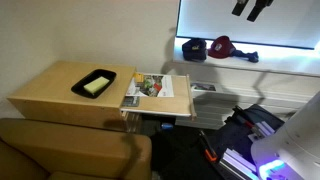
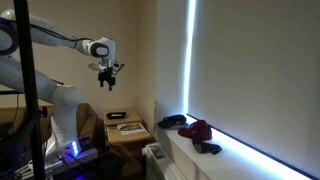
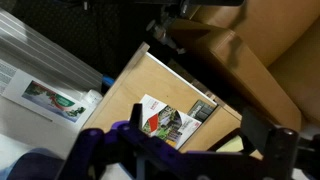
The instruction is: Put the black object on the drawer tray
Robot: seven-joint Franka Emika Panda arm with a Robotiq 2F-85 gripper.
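Observation:
The black object (image 1: pixel 95 83), a shallow black dish with a pale yellow-green inside, lies on the large wooden tabletop (image 1: pixel 50 92). The drawer tray (image 1: pixel 181 97) sticks out beside the tabletop, with a colourful magazine (image 1: pixel 150 88) on it. In the wrist view the magazine (image 3: pixel 165 122) lies on the tray (image 3: pixel 135 88), and part of the dish (image 3: pixel 238 143) shows behind a finger. My gripper (image 3: pixel 195 112) is open and empty, high above both. It also shows in both exterior views (image 1: pixel 250 8) (image 2: pixel 108 80).
A windowsill (image 1: pixel 270 70) holds dark red-black items (image 1: pixel 222 47). A brown sofa (image 1: pixel 70 150) stands in front of the tabletop. Robot base equipment with purple light (image 1: pixel 265 150) stands beside the tray.

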